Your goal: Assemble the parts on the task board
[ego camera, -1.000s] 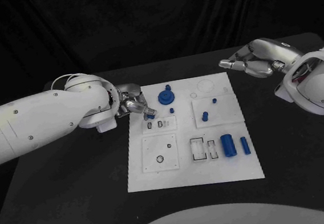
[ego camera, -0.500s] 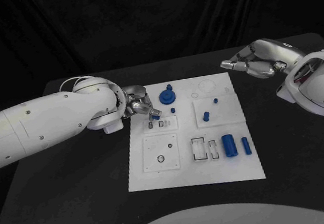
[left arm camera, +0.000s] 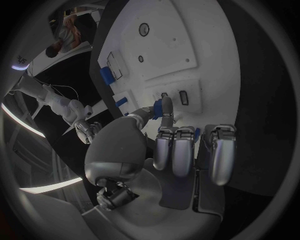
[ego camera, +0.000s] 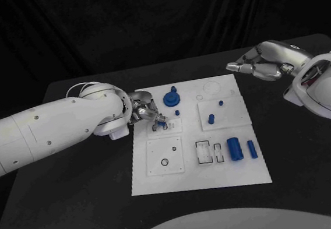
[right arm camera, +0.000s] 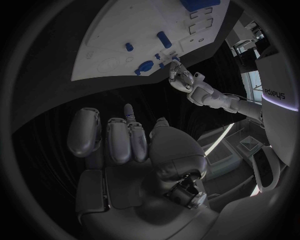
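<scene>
Insertion looks underway: left hand (ego camera: 142, 111) pinches a small blue part (left arm camera: 158, 107) at its fingertips, just above the task board (ego camera: 167, 179) by 2 small slots (ego camera: 163, 127). Next, probably careful alignment. Right hand (ego camera: 261, 63) hovers apart, fingers curled, empty.

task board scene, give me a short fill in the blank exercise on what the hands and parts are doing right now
1. The small blue part pinched over the task board is held by the robot's ____ hand.
2. The right hand holds ____.
3. The right hand hovers beyond the board's far ____ corner.
4. The two blue cylinders lie on the board's ____ edge, side by side.

Missing words: left; nothing; right; right
</scene>
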You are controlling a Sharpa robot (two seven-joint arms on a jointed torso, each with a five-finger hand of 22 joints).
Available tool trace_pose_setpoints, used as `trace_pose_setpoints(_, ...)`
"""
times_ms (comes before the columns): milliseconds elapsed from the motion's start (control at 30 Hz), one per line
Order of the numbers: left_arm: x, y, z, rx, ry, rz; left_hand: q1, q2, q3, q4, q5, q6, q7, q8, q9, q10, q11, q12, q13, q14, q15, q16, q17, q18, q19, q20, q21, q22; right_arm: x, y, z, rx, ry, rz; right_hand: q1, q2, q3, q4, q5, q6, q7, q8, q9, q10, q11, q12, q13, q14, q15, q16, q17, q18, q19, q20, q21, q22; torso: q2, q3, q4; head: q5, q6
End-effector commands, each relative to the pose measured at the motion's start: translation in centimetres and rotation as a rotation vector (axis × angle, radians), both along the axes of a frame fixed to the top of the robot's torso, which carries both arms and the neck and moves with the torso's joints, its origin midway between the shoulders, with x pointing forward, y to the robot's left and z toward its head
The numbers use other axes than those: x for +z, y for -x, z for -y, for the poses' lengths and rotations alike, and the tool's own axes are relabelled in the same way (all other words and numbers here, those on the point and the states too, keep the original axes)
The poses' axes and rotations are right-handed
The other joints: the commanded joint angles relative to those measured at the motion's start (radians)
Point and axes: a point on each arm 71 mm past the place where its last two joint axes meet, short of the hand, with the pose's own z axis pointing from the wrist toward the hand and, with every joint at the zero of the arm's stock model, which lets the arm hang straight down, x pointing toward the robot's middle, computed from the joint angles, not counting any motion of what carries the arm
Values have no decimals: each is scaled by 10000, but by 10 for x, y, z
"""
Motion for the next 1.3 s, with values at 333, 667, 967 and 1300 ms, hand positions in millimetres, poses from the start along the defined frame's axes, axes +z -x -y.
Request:
trace_pose_setpoints(333, -9, 1, 0, 11, 46, -146, -36, 83, 706, -646, -51, -32, -77, 6, 19, 1049, -32, 35, 2634, 1056, -29, 27, 2635, 70, 654, -48, 16, 2360, 0, 0, 1, -2, -67, 147, 185, 20, -13, -42, 98, 67, 14, 17, 15, 48, 43, 55, 1145, 449, 63, 14, 43, -63, -31, 22, 63, 1313, 3, 3, -1, 27, 1)
trace_pose_setpoints(667, -10, 0, 2, 77, 100, -61, -15, 94, 735, -677, -55, -37, -83, 5, 32, 1049, -33, 35, 2634, 1056, -28, 27, 2635, 74, 643, -46, 4, 2352, 0, 0, 1, -13, -67, 149, 200, 27, -9, -42, 107, 74, 17, 20, 17, 55, 44, 65, 1153, 450, 64, 17, 46, -65, -26, 22, 74, 1318, -4, 6, 7, -20, 1)
trace_pose_setpoints(967, -10, 0, 5, 72, 184, 12, -13, 97, 742, -683, -56, -39, -81, 3, 36, 1049, -33, 35, 2634, 1056, -27, 27, 2635, 74, 641, -45, 2, 2351, 0, 0, 1, -24, -67, 148, 203, 28, -8, -41, 108, 75, 17, 20, 17, 56, 44, 66, 1154, 450, 64, 15, 43, -66, -24, 22, 80, 1321, -3, 7, 3, -51, 1)
trace_pose_setpoints(1300, -13, 0, 5, 20, 110, -114, -21, 108, 749, -680, -73, -47, -73, -3, 39, 1049, -29, 35, 2634, 1056, -26, 27, 2635, 82, 619, -44, -21, 2335, 0, 0, 2, -45, -46, 100, 213, 33, -6, -39, 111, 79, 19, 22, 18, 62, 45, 75, 1160, 453, 64, 24, 55, -67, -22, 22, 82, 1323, -1, 2, 2, -14, 1)
